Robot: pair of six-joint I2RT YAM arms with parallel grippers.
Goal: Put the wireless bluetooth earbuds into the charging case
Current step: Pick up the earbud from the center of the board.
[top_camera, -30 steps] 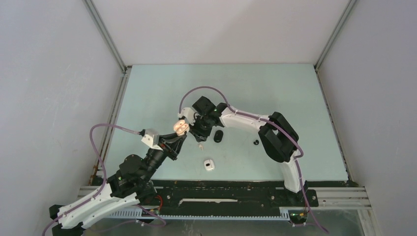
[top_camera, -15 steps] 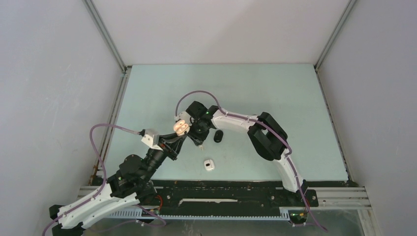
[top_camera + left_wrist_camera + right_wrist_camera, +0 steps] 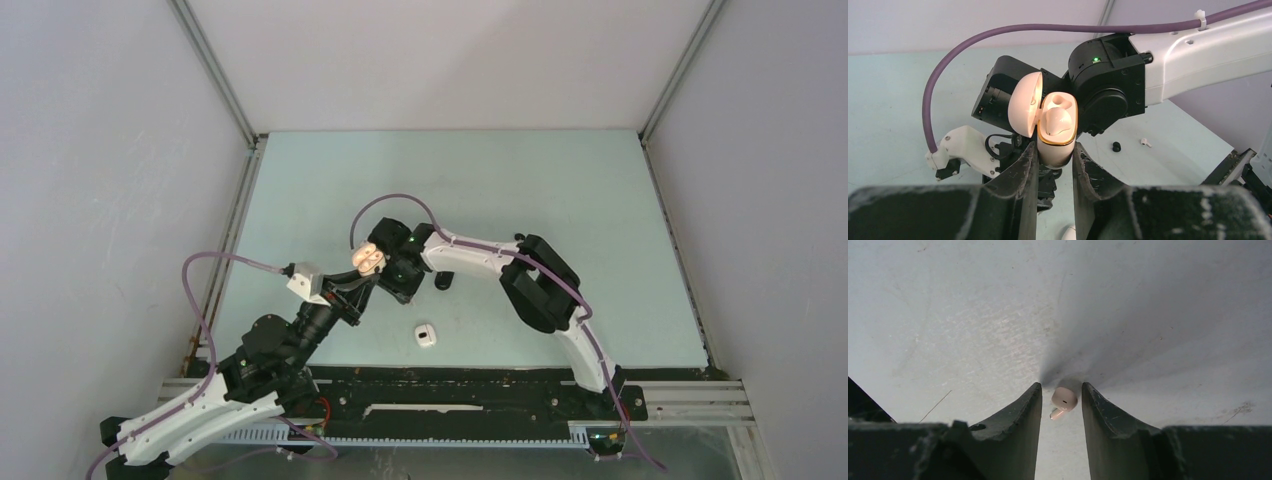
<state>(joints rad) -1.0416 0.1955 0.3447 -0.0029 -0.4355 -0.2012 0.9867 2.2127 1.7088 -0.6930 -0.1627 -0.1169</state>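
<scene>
My left gripper (image 3: 1054,147) is shut on the lower body of a pale pink charging case (image 3: 1058,125) with a gold rim, held upright with its lid swung open to the left. In the top view the case (image 3: 368,258) sits above the table's middle left. Right beside it, my right gripper (image 3: 1061,386) points down at the table, its jaws standing apart on either side of a pinkish-white earbud (image 3: 1064,400). The earbud lies on the table nearer the right finger, with a gap on its left. An earbud sits inside the case.
A white case (image 3: 426,335) lies near the front edge, and a black case (image 3: 441,280) shows partly behind my right arm. In the left wrist view, a black earbud (image 3: 1116,146) and a white earbud (image 3: 1146,143) lie on the table further right.
My right arm has swung left and down, bringing its gripper over the earbud close beside the held case. The jaws narrowed slightly. The left arm and case have not moved.
</scene>
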